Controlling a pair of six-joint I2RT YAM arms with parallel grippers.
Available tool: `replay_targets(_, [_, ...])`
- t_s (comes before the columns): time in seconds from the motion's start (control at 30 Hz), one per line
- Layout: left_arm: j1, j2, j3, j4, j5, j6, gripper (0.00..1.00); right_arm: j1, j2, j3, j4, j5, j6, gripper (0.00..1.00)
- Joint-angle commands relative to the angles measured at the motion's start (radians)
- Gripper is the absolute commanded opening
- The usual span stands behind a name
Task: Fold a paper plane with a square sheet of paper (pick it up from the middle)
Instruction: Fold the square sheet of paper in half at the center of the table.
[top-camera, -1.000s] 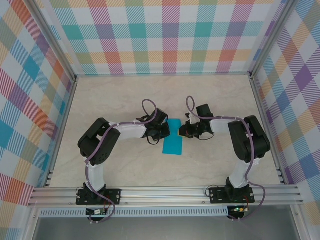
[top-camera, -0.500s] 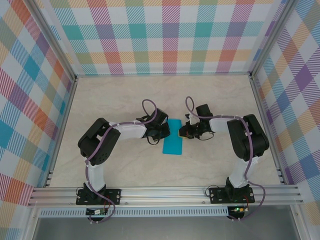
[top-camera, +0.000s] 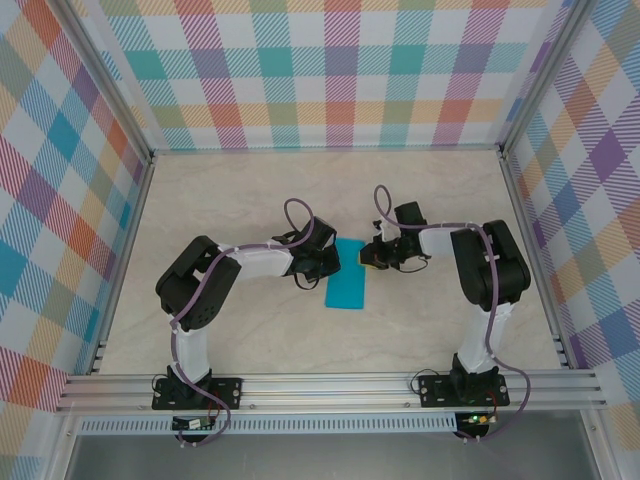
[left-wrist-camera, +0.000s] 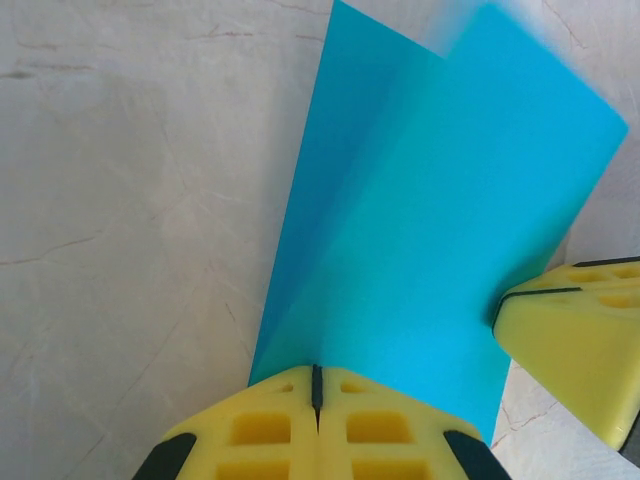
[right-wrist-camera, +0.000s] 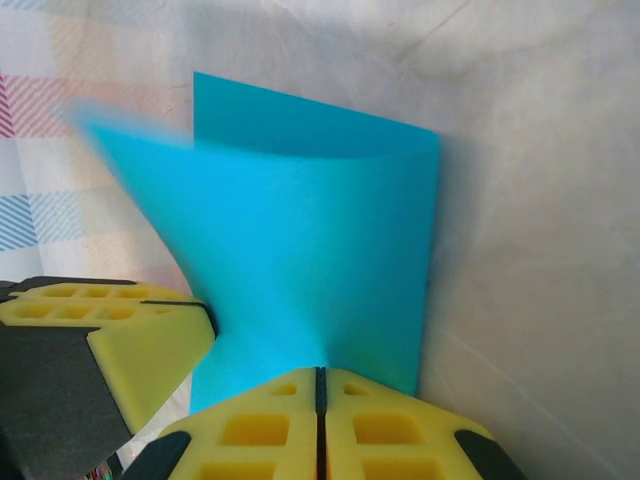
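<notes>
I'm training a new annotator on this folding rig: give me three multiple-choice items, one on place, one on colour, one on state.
1. Where is the sheet of paper? A between left gripper and right gripper; B against the back wall; C on the front rail.
2. Its colour? A red; B teal-blue; C white.
3. Left gripper? A wide open; B shut on the paper; C shut on nothing.
Answers: A, top view shows a gripper on each side; B, teal-blue in every view; B, its pads meet on the sheet's edge.
</notes>
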Motion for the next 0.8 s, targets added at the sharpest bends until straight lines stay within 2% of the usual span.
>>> replay_targets(0.0, [-0.017,0.022,-0.029,-0.118,-0.019,0.019,0.00,0.001,0.022,0.008,-0.046,0.034,-0.052,0.09])
replay_targets(0.27, [-0.016,0.025,-0.027,-0.124,-0.018,0.024,0.00,0.001,-0.034,0.105,-0.152,0.024,-0.070,0.08])
replay_targets(0.77, [-0.017,0.017,-0.031,-0.127,-0.018,0.025,0.00,-0.001,0.098,0.153,-0.160,0.065,-0.075,0.08])
